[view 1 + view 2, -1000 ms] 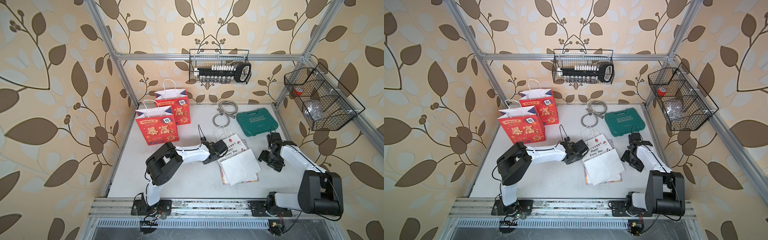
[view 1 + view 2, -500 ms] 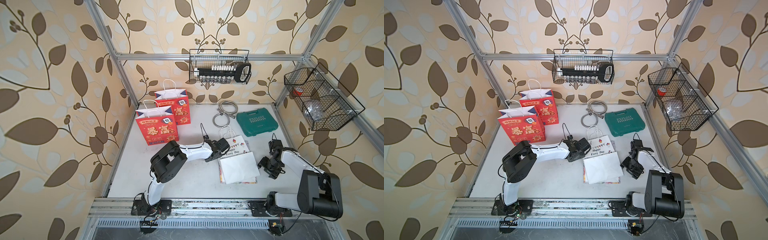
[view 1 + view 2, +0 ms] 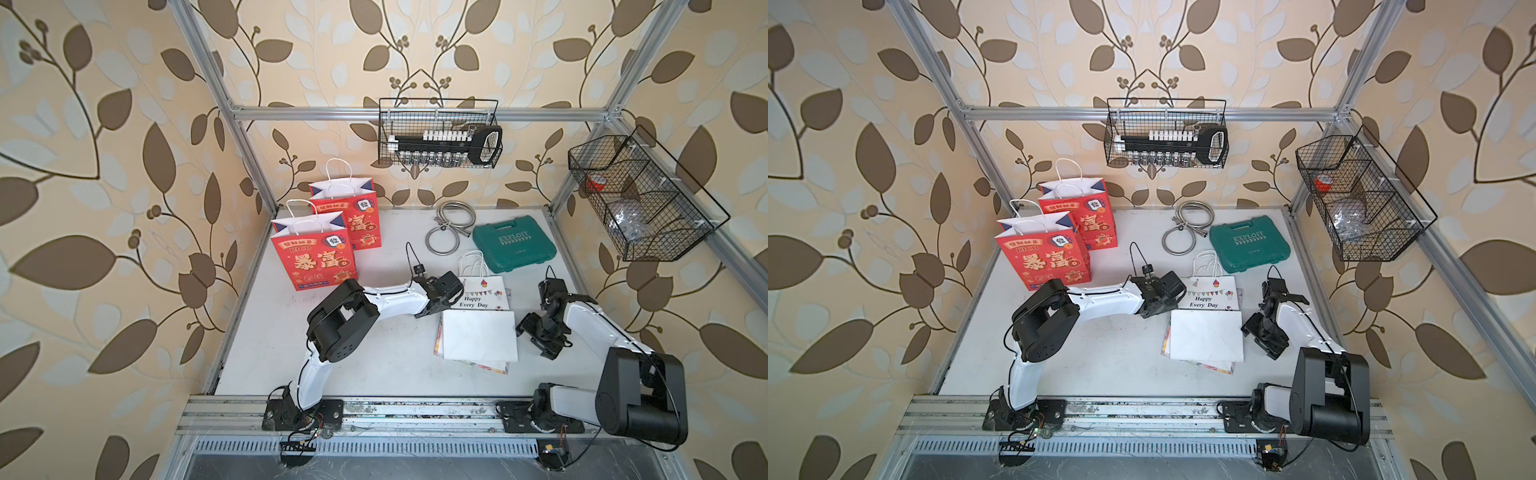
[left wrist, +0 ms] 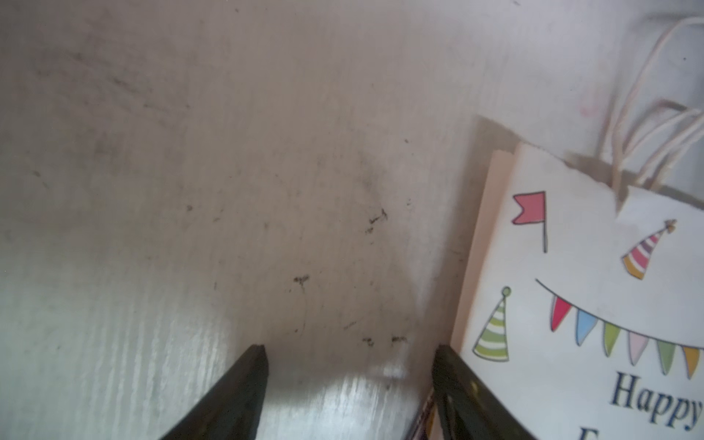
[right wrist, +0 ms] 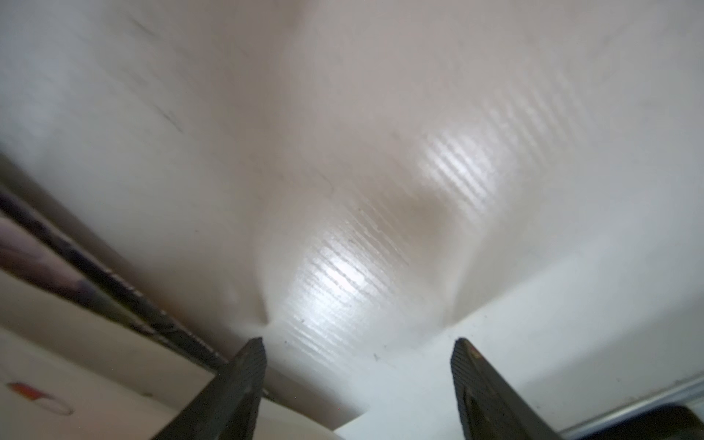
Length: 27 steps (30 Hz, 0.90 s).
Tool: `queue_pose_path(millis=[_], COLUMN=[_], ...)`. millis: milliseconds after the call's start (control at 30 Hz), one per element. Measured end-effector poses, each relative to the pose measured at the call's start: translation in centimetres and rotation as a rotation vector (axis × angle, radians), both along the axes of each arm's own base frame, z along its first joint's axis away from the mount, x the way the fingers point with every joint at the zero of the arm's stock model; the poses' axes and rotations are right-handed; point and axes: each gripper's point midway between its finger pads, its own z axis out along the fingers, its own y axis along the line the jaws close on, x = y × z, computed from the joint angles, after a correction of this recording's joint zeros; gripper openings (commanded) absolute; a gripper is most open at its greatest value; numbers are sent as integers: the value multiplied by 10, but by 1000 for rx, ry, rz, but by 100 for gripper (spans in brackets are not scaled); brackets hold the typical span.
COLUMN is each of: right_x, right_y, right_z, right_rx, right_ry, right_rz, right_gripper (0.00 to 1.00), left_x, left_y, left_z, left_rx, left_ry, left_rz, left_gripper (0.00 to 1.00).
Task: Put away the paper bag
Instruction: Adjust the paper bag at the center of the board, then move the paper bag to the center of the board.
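White paper gift bag (image 3: 478,328) with string handles lying flat and folded on a pale tabletop (image 3: 374,357), not yet put away.
In both top views the bag is lying near the middle of the table. Its lower half is folded up to just below the "Happy Every Day" print, and colourful edges are peeking out beneath it. The left gripper (image 4: 348,348) is hovering at the bag's edge, its jaws standing apart with only bare table between them. The right gripper (image 5: 358,343) is sitting just beside the opposite edge, likewise spread and empty. Flattening and folding are looking done; lifting the bag and stowing it are looking like the remaining steps. Two red paper bags (image 3: 313,257) are standing upright at the far left, but where this one is meant to go is not evident.
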Motion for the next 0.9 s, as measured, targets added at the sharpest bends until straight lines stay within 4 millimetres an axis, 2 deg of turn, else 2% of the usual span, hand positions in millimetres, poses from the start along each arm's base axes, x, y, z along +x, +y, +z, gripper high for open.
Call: queue_pose_path(millis=[133, 233, 300, 367, 467, 567, 633, 733, 800, 900], right_x=[32, 62, 84, 102, 120, 130, 135, 146, 150, 152], right_y=[-7, 12, 40, 77, 129, 178, 211, 257, 284, 328], right_z=[36, 66, 88, 111, 140, 165, 179, 198, 205, 209], right_rx=[-70, -115, -131, -128, -89, -38, 1, 62, 96, 154], right_ry=[-110, -205, -290, -390, -541, -684, -762, -865, -921, -972], right_rz=[63, 216, 370, 544, 768, 969, 1091, 1249, 1342, 1476], right_gripper=[76, 82, 85, 87, 85, 84, 83, 83, 83, 83], left_x=[-1, -1, 1, 2, 1, -2, -2, -2, 0, 2], left_y=[23, 45, 60, 78, 110, 147, 172, 212, 238, 279], left_z=[20, 57, 90, 130, 186, 231, 252, 271, 282, 312], left_rx=[34, 35, 20, -6, -29, -14, 19, 114, 182, 287], left_ry=[-58, -143, -222, -316, -455, -564, -617, -647, -648, -653], left_rz=[14, 9, -4, -20, -30, -19, -2, 12, 27, 67], left_gripper=[72, 72, 72, 72, 74, 76, 76, 78, 81, 86])
